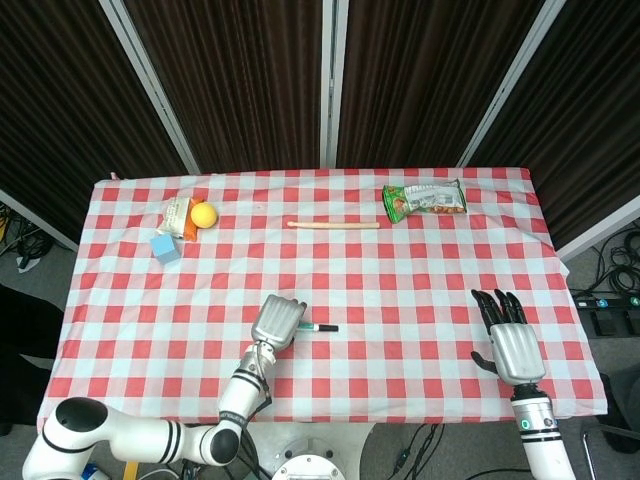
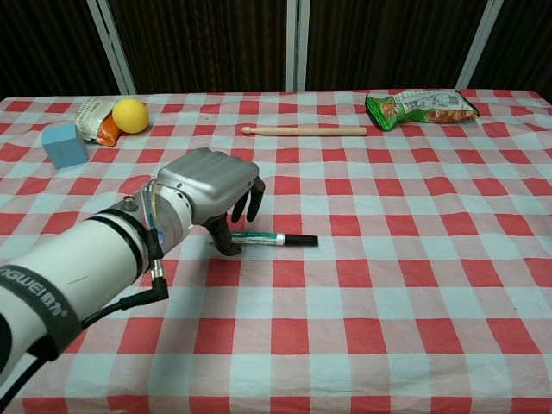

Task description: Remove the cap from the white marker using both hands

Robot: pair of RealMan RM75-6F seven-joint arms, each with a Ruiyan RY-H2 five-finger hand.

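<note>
The white marker [image 1: 318, 327] [image 2: 272, 238] lies flat on the checked cloth, its black cap [image 2: 302, 240] pointing to the right. My left hand [image 1: 278, 321] [image 2: 211, 185] arches over the marker's left end. The thumb stands on the cloth in front of the barrel and the fingers hang just behind it, a small gap showing; the barrel's left tip is hidden. My right hand [image 1: 513, 340] hovers flat and open near the table's front right edge, far from the marker, and appears only in the head view.
A wooden stick [image 1: 333, 224] [image 2: 304, 130] lies across the back middle. A green snack bag [image 1: 425, 199] [image 2: 421, 106] is at the back right. At the back left are a yellow ball [image 1: 204, 214] [image 2: 130, 115] and a blue block [image 1: 165, 248] [image 2: 65, 144].
</note>
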